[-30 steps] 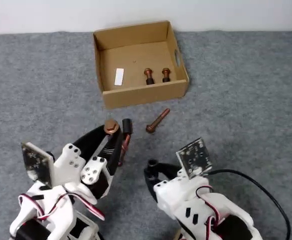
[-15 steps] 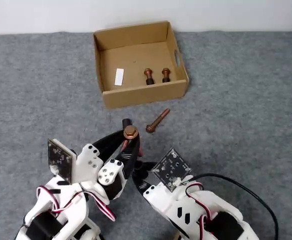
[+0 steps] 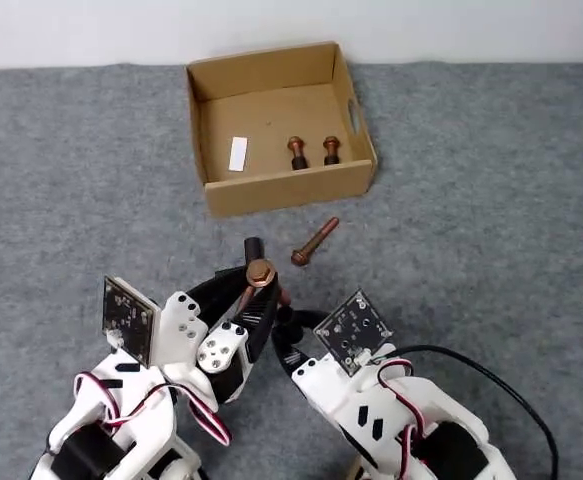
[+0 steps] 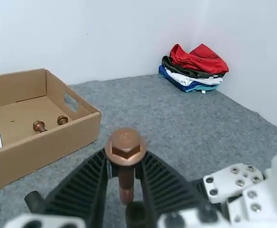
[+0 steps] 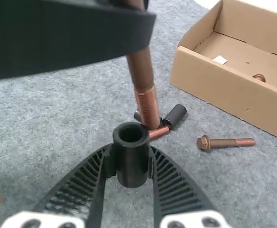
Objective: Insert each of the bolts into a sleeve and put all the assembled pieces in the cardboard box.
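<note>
My left gripper [image 3: 258,286] is shut on a copper bolt [image 4: 125,151], held upright with its hex head on top. The bolt's threaded shank [image 5: 144,90] hangs down just behind the rim of a black sleeve [image 5: 130,154], outside its bore. My right gripper [image 5: 131,164] is shut on that sleeve, which stands upright with its hole facing up. In the high view both grippers meet near the table's middle front, the right gripper [image 3: 287,335] beside the bolt head [image 3: 260,272]. The cardboard box [image 3: 211,90] holds two assembled pieces [image 3: 298,152] [image 3: 331,150].
A loose bolt [image 3: 315,241] lies on the grey carpet in front of the box. A loose black sleeve [image 5: 175,115] lies close behind the held pieces, with another dark piece and a copper tip beside it. A pile of folded clothes [image 4: 194,66] lies by the wall.
My left gripper has carried the bolt to the right, toward the right gripper. My right arm has shifted left with its sleeve, so bolt and sleeve now stand together.
</note>
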